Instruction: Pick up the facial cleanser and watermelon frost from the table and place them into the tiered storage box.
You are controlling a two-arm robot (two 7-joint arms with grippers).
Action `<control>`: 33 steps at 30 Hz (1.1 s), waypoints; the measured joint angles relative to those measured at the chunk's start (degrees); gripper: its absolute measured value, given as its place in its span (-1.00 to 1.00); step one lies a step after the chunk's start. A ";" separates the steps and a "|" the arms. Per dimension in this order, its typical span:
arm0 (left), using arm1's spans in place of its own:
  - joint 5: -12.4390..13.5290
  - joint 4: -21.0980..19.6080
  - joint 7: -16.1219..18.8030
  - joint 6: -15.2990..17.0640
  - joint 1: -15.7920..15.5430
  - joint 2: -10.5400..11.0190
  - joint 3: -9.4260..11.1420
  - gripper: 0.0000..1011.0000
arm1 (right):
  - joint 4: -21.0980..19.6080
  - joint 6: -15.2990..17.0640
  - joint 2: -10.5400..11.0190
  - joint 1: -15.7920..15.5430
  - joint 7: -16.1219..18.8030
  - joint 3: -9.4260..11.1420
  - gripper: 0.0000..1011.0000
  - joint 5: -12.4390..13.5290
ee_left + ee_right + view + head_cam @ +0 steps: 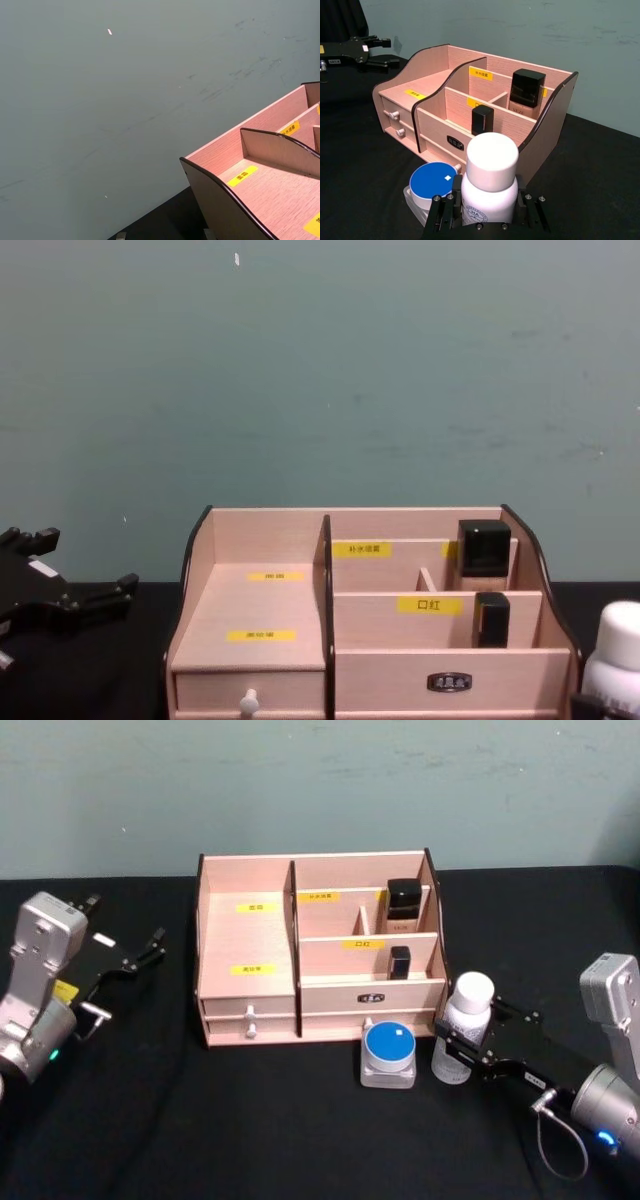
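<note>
A white bottle with a white cap stands on the black table at the front right corner of the tiered storage box. My right gripper is shut on the bottle's middle, one finger on each side. A clear square jar with a blue lid sits just left of the bottle, in front of the drawers. I cannot read which item is the facial cleanser and which the watermelon frost. My left gripper hovers open to the left of the box, holding nothing.
The box holds a black-capped bottle in its back right compartment and a small black tube in the middle one. Its wide left tier has bare floor. A green wall stands close behind the table.
</note>
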 joint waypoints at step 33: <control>0.00 0.00 0.00 0.00 0.00 0.00 0.00 0.98 | -7.92 3.75 1.37 3.96 3.95 -0.99 0.19 3.60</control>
